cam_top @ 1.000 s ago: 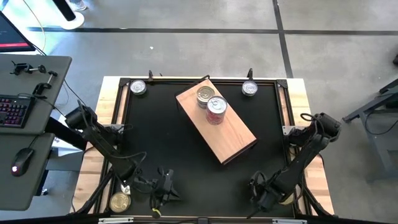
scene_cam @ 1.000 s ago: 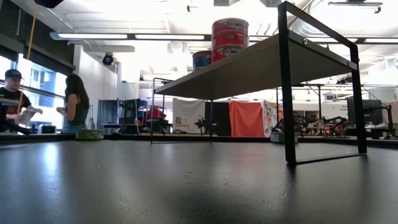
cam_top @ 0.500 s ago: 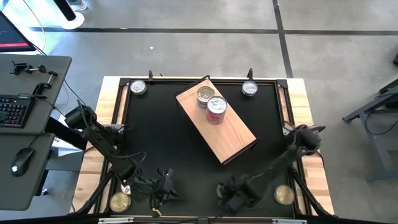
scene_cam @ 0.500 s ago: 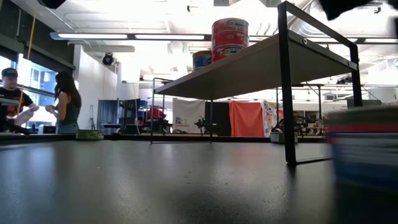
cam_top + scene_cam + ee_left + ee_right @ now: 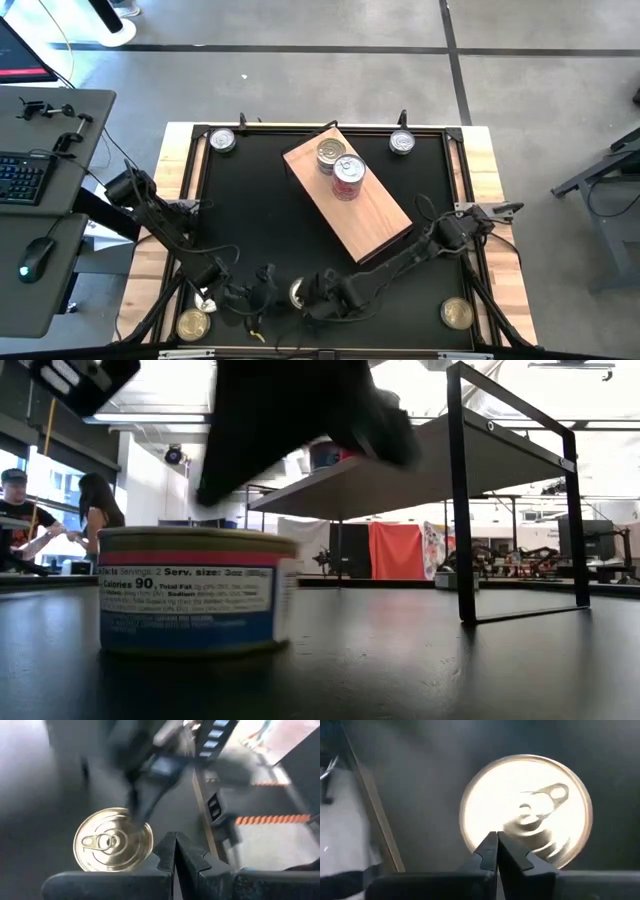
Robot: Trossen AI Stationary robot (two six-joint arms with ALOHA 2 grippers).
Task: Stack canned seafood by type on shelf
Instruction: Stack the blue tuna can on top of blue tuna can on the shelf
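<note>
A gold-lidded can (image 5: 297, 293) with a blue and pink label (image 5: 190, 592) stands upright on the black table near its near edge. It sits between my two shut grippers. My right gripper (image 5: 318, 292) reaches in from the right, with its tips (image 5: 496, 840) at the lid's rim. My left gripper (image 5: 270, 291) is just to the can's left, its tips (image 5: 175, 842) beside the can's wall. The wooden shelf (image 5: 380, 215) stands slantwise mid-table. On it are a silver-lidded can (image 5: 331, 153) and a red-labelled stack (image 5: 348, 172). My right gripper has its shut fingertips against the lid's edge (image 5: 142, 822) on the side toward the table's right. It comes slanting down from the right. The can stays upright with its base on the table. My left gripper is close beside the can's wall; I cannot tell whether it touches.
Single cans sit at the far left corner (image 5: 221, 141) and far right corner (image 5: 402, 143). Two more stand on the black table at the near left (image 5: 192, 324) and near right (image 5: 457, 313). The shelf's black metal leg (image 5: 462, 500) stands on the table. People stand in the room beyond.
My right gripper has swept fast along the near edge from the near right corner toward the left, rolling as it went. The can has slid upright across the table with it, ending in front of my left gripper. The near-right can it had covered now shows and has stayed put.
</note>
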